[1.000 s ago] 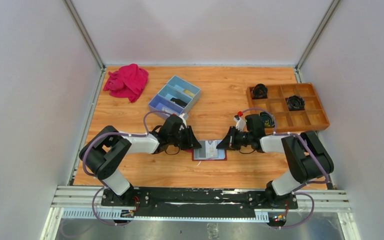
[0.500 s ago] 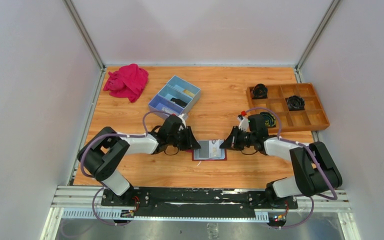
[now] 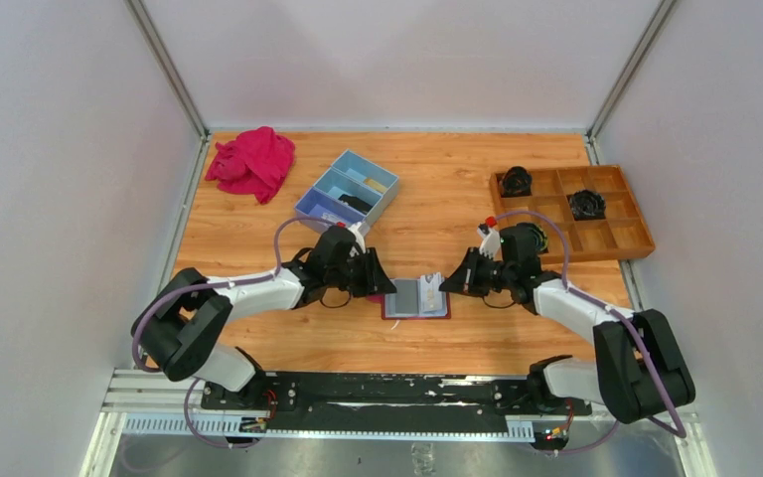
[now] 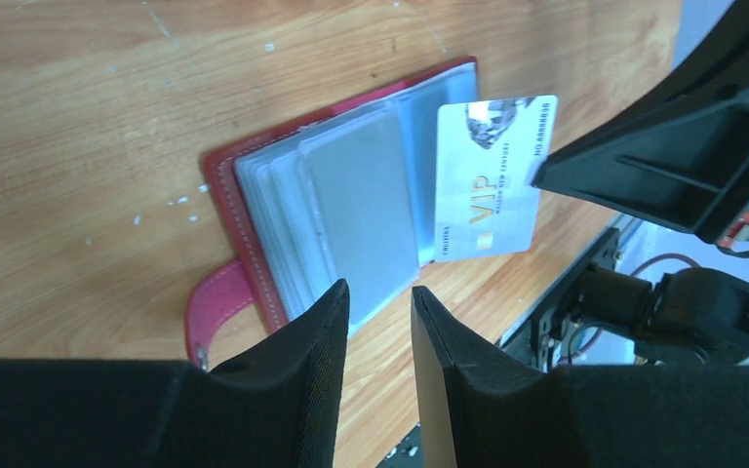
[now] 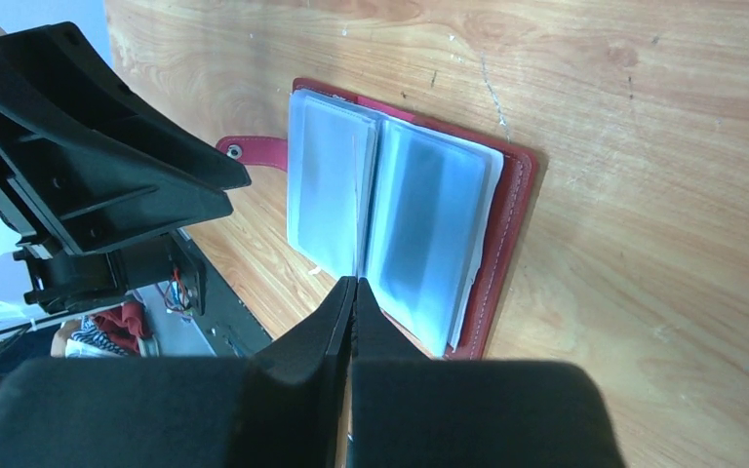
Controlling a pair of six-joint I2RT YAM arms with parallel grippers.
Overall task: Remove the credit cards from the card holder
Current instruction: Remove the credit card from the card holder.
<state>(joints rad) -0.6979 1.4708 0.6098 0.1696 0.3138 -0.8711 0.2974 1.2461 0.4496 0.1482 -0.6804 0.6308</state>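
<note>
Red card holder (image 4: pixel 351 214) lies open; right jaws pinch card (image 4: pixel 492 175) edgewise, left jaws ajar.

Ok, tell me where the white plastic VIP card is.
Left wrist view: the white VIP card hangs over the right side of the open dark red card holder, pinched by the right gripper.

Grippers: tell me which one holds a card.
The right gripper, jaws shut on the white VIP card; the left gripper stands open and empty.

Past the left gripper (image 3: pixel 389 288) we've got a blue box (image 3: pixel 372 167) and pink cloth (image 3: pixel 252 162); wooden tray (image 3: pixel 601 250) beyond the right gripper (image 3: pixel 444 286).
</note>
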